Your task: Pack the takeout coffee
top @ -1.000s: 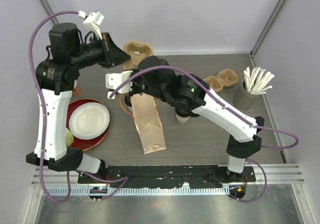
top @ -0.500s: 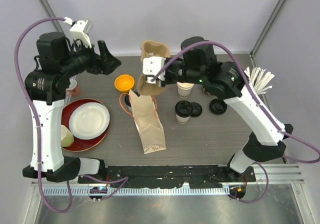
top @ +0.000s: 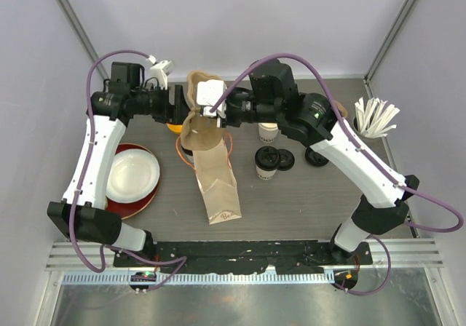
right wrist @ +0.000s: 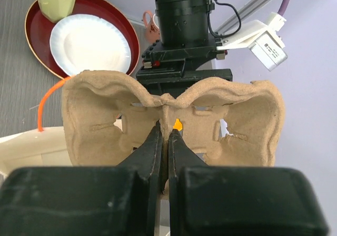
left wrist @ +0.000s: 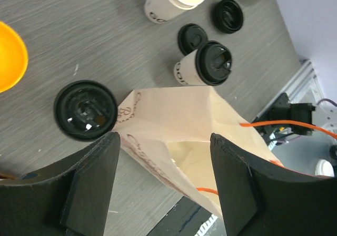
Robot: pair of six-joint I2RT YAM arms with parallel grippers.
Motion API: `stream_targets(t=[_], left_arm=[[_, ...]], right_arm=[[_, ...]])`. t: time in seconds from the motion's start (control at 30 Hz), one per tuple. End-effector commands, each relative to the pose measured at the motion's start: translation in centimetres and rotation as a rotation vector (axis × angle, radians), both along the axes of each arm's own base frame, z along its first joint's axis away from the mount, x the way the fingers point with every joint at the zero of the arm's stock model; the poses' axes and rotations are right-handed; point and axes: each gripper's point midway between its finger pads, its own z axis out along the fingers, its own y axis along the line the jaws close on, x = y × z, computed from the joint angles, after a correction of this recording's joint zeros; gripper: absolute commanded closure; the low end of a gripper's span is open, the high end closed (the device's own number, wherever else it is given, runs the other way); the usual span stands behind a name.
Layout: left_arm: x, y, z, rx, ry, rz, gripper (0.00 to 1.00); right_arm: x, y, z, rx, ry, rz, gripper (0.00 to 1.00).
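One takeout coffee cup (top: 266, 163) with a black lid stands right of the brown paper bag (top: 217, 184), which stands on the table; the cup also shows in the left wrist view (left wrist: 202, 66). A second black-lidded cup (left wrist: 85, 109) stands by the bag's mouth (left wrist: 174, 136); the top view hides it. My right gripper (right wrist: 167, 136) is shut on the middle ridge of a cardboard cup carrier (right wrist: 105, 120) and holds it above the bag's mouth (top: 198, 126). My left gripper (left wrist: 163, 178) is open and empty, above the bag's mouth.
An open lidless paper cup (top: 269, 132) and two loose black lids (top: 284, 158) (top: 317, 155) stand right of the bag. An orange bowl (left wrist: 8, 54) sits behind it. At left are a red tray (top: 138, 209) with a white plate, and at right a grey holder with stirrers (top: 371, 122).
My left arm has moved down, its open gripper now over the bag's mouth. My right gripper has kept the cup carrier about where it was, over the bag's mouth.
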Motion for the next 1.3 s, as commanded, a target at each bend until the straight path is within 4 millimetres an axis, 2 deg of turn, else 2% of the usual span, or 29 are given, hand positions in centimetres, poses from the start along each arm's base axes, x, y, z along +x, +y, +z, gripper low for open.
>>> stream_targets(t=[0.0,0.03,0.1,0.13,0.17,0.23,0.37,0.5,0.67,0.77,0.8,0.87,0.9,0.97,1.03,1.27], left_arm=[[-1.6,-1.7,2.8,-0.095,-0.122,-0.158,0.27],[-1.9,-1.8,2.7,-0.097,-0.123,-0.177,0.27],[-3.0,-2.0,2.6,-0.099,-0.136,-0.244,0.29],[-3.3,-2.0,2.5,-0.098,-0.137,-0.259,0.3],[-3.7,-2.0,2.2,-0.092,-0.128,-0.275,0.32],[-3.7,-1.9,1.7,-0.062,-0.141,-0.287,0.33],[-4.3,-2.4,-0.6,0.02,-0.108,-0.324,0.35],[-4.6,-2.9,-2.1,0.038,-0.088,-0.348,0.34],[-4.1,-2.1,-3.7,0.101,-0.084,-0.337,0.39],[-4.2,-2.5,-4.1,0.074,-0.063,-0.348,0.49],[-4.1,-2.7,-4.1,0.065,-0.063,-0.349,0.58],[-4.2,-2.9,-4.1,0.048,-0.061,-0.355,0.66],[-4.2,-2.9,-4.1,0.049,-0.064,-0.356,0.76],[-4.0,-2.9,-3.9,0.051,-0.066,-0.343,0.85],[-3.8,-3.0,-3.4,0.045,-0.08,-0.341,1.0],[-1.6,-2.7,-1.7,0.04,-0.107,-0.2,1.0]], right_arm=[[-0.8,-0.1,3.4,0.127,-0.026,0.015,0.99],[-0.5,0.1,1.4,0.093,-0.003,0.011,0.99],[-0.9,-0.1,0.8,0.095,0.009,0.016,0.99],[-0.9,0.0,-0.7,0.07,0.032,0.019,0.99],[-1.0,-0.1,-1.3,0.063,0.048,0.014,0.99],[-1.3,-0.4,-2.1,0.05,0.068,0.013,0.99],[-2.2,-0.5,-2.9,0.035,0.105,0.045,0.99],[-2.0,-0.1,-4.2,0.002,0.127,0.04,0.99],[-2.5,-0.2,-5.5,-0.065,0.162,0.059,0.99],[-2.8,-0.4,-6.1,-0.093,0.185,0.063,0.99],[-3.0,-0.4,-6.4,-0.1,0.193,0.069,0.99],[-3.4,-0.5,-6.8,-0.112,0.205,0.081,0.99],[-3.5,-0.6,-6.9,-0.12,0.209,0.083,0.99],[-4.1,-0.7,-7.6,-0.155,0.23,0.098,0.99],[-4.9,-0.8,-8.3,-0.189,0.243,0.111,0.99],[-6.4,-1.2,-10.1,-0.266,0.265,0.122,0.99]])
